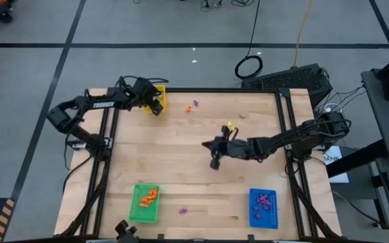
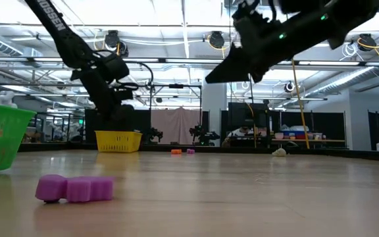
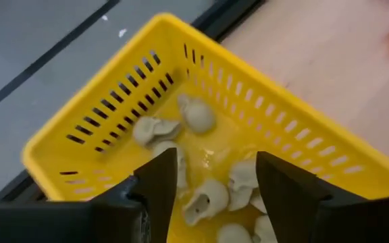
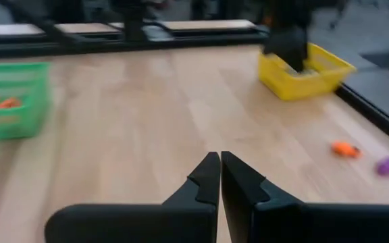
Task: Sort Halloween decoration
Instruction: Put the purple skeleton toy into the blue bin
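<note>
Halloween trinkets are partly sorted: beige-grey skulls [image 3: 201, 115] lie in the yellow tray [image 3: 296, 135], right beneath the left claw [image 3: 215, 179], whose fingers stand wide apart and hold nothing. That tray sits at the far left corner of the surface [image 1: 181, 158]. The right claw [image 4: 220, 177] hangs above mid-surface with its fingers pressed together, nothing between them. Farther out, an orange piece [image 4: 345, 149] and a purple piece [image 4: 386, 166] lie loose near the far edge, just beside each other. Orange pieces [image 1: 147, 196] fill the green tray [image 1: 135, 210] at the near edge, purple ones [image 1: 264, 200] the blue tray [image 1: 253, 217], and a loose purple trinket [image 2: 74, 188] rests between those two trays
</note>
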`<state>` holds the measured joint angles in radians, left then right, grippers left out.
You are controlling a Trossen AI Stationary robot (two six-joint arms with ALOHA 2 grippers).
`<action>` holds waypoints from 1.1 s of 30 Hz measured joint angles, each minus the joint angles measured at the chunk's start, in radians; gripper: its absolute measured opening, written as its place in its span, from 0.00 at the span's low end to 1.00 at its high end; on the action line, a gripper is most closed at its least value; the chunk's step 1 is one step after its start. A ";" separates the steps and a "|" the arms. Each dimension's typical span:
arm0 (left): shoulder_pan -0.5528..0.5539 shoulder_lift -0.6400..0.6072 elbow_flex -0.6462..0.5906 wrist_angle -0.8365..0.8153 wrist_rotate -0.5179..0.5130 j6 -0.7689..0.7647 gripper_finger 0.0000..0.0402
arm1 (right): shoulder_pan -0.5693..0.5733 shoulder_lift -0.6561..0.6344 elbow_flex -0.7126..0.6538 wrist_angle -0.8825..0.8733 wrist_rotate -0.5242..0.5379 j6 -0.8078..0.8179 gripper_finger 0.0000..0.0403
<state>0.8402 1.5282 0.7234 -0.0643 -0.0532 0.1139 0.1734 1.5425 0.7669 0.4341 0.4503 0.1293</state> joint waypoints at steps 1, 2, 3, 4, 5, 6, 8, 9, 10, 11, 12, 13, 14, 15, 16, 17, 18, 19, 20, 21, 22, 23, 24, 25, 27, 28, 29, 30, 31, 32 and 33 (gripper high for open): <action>-0.003 -0.016 -0.009 0.005 0.000 -0.001 0.49 | -0.020 0.000 0.000 -0.004 0.000 0.016 0.00; -0.006 -0.034 -0.019 0.008 0.000 -0.003 0.49 | -0.043 0.003 0.000 -0.003 0.000 0.029 0.00; -0.011 -0.052 -0.033 0.016 0.001 -0.004 0.47 | -0.067 0.006 0.000 0.000 -0.001 0.039 0.00; -0.018 -0.074 -0.052 0.033 0.009 -0.016 0.45 | -0.094 0.008 0.000 0.000 -0.004 0.041 0.00; -0.026 -0.098 -0.078 0.056 0.026 -0.029 0.42 | -0.123 0.008 0.000 -0.001 -0.007 0.042 0.00; -0.035 -0.123 -0.105 0.087 0.044 -0.042 0.40 | -0.154 0.009 0.001 -0.002 -0.007 0.042 0.00; -0.059 -0.178 -0.167 0.146 0.077 -0.058 0.34 | -0.218 0.011 0.014 -0.012 -0.032 0.043 0.00; -0.075 -0.207 -0.199 0.172 0.088 -0.066 0.31 | -0.250 0.012 0.023 -0.023 -0.064 0.046 0.00; -0.093 -0.234 -0.229 0.205 0.096 -0.078 0.28 | -0.281 0.016 0.034 -0.038 -0.096 0.047 0.00; -0.111 -0.262 -0.260 0.241 0.106 -0.082 0.25 | -0.308 0.027 0.055 -0.054 -0.125 0.050 0.00; -0.131 -0.293 -0.291 0.270 0.110 -0.088 0.23 | -0.335 0.040 0.080 -0.078 -0.144 0.050 0.00; -0.153 -0.323 -0.319 0.298 0.111 -0.095 0.20 | -0.361 0.055 0.110 -0.122 -0.157 0.051 0.00; -0.175 -0.348 -0.343 0.329 0.112 -0.106 0.18 | -0.387 0.074 0.145 -0.177 -0.167 0.055 0.00; -0.197 -0.374 -0.367 0.357 0.112 -0.110 0.16 | -0.411 0.099 0.188 -0.236 -0.168 0.064 0.00; -0.218 -0.403 -0.392 0.377 0.112 -0.116 0.14 | -0.435 0.129 0.239 -0.305 -0.168 0.072 0.00; -0.240 -0.427 -0.412 0.399 0.112 -0.125 0.12 | -0.459 0.158 0.292 -0.381 -0.176 0.082 0.00; -0.259 -0.447 -0.427 0.425 0.112 -0.132 0.11 | -0.483 0.190 0.346 -0.454 -0.197 0.090 0.00; -0.276 -0.467 -0.443 0.445 0.113 -0.135 0.10 | -0.506 0.227 0.407 -0.520 -0.220 0.100 0.00; -0.291 -0.488 -0.459 0.455 0.112 -0.135 0.09 | -0.527 0.262 0.467 -0.575 -0.248 0.113 0.00; -0.306 -0.503 -0.469 0.465 0.112 -0.135 0.08 | -0.550 0.300 0.527 -0.638 -0.273 0.128 0.00; -0.319 -0.515 -0.473 0.469 0.112 -0.135 0.07 | -0.569 0.338 0.590 -0.702 -0.296 0.143 0.00; -0.329 -0.527 -0.479 0.468 0.112 -0.135 0.07 | -0.586 0.376 0.650 -0.756 -0.317 0.156 0.00; -0.338 -0.537 -0.482 0.467 0.112 -0.135 0.06 | -0.605 0.418 0.712 -0.806 -0.328 0.167 0.01; -0.347 -0.543 -0.482 0.468 0.112 -0.135 0.06 | -0.619 0.456 0.770 -0.856 -0.339 0.175 0.02; -0.360 -0.544 -0.482 0.469 0.112 -0.135 0.06 | -0.642 0.534 0.881 -0.946 -0.354 0.181 0.06; -0.365 -0.545 -0.482 0.469 0.112 -0.135 0.06 | -0.651 0.570 0.936 -0.984 -0.360 0.181 0.08; -0.369 -0.546 -0.482 0.471 0.112 -0.135 0.06 | -0.658 0.606 0.987 -1.024 -0.372 0.181 0.11; -0.372 -0.546 -0.482 0.472 0.111 -0.135 0.06 | -0.663 0.639 1.035 -1.065 -0.376 0.181 0.13; -0.374 -0.546 -0.482 0.471 0.107 -0.135 0.06 | -0.666 0.671 1.082 -1.100 -0.376 0.181 0.16; -0.378 -0.546 -0.482 0.471 0.105 -0.135 0.06 | -0.669 0.700 1.127 -1.132 -0.378 0.181 0.19; -0.378 -0.546 -0.482 0.471 0.105 -0.135 0.06 | -0.670 0.728 1.169 -1.160 -0.378 0.181 0.22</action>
<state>0.4618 0.9825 0.2409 0.4068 0.0517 -0.0208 -0.4971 2.2710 1.9355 -0.7261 0.0725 0.3107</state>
